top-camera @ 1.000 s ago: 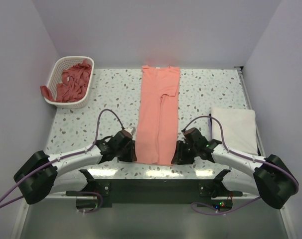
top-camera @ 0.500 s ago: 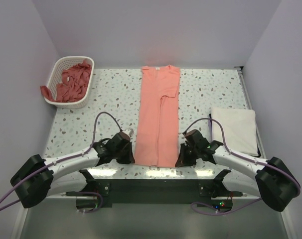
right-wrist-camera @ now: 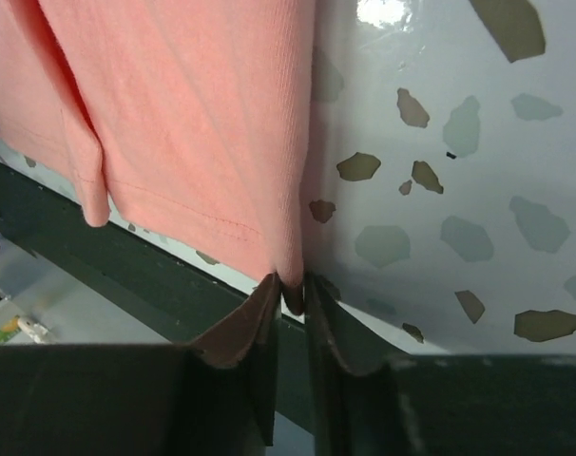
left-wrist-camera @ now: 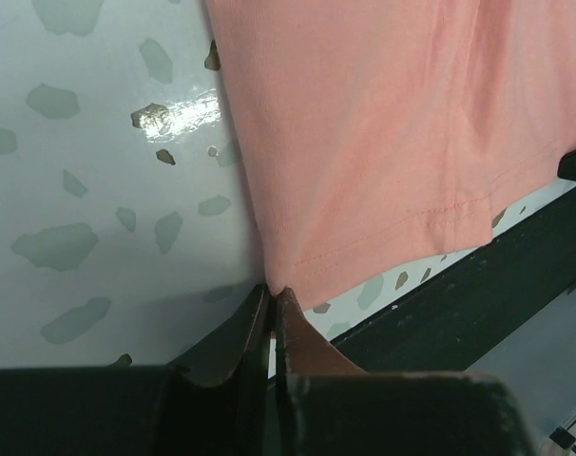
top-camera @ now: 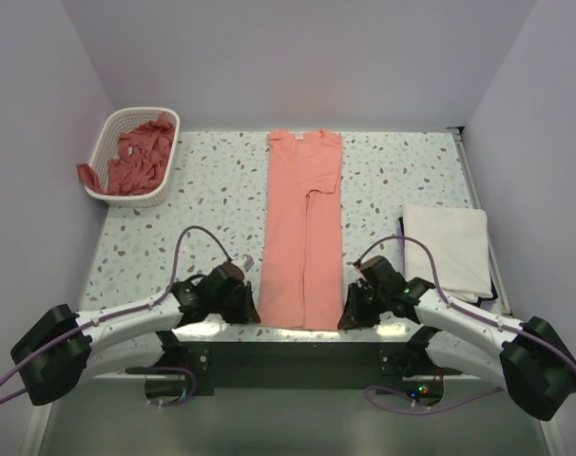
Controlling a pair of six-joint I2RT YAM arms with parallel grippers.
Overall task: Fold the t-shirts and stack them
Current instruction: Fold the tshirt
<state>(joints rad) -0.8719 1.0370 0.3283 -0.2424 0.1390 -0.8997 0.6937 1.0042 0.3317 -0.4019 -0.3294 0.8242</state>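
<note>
A salmon-pink t-shirt (top-camera: pixel 302 228), folded into a long strip, lies down the middle of the table, neck at the far edge. My left gripper (top-camera: pixel 253 313) is shut on its near left hem corner (left-wrist-camera: pixel 274 283). My right gripper (top-camera: pixel 345 318) is shut on its near right hem corner (right-wrist-camera: pixel 293 290). The hem lies at the table's front edge. A folded white t-shirt (top-camera: pixel 447 249) lies at the right. More salmon t-shirts (top-camera: pixel 136 157) fill the basket at the far left.
The white lattice basket (top-camera: pixel 103 142) stands at the back left corner, one shirt hanging over its rim. The dark front rail (top-camera: pixel 288 356) runs below the table's front edge (left-wrist-camera: pixel 412 285). Walls close in the left, back and right.
Both grippers have moved towards the front edge, pulling the pink t-shirt's hem nearer. The strip has slid slightly forward and lies straighter.
</note>
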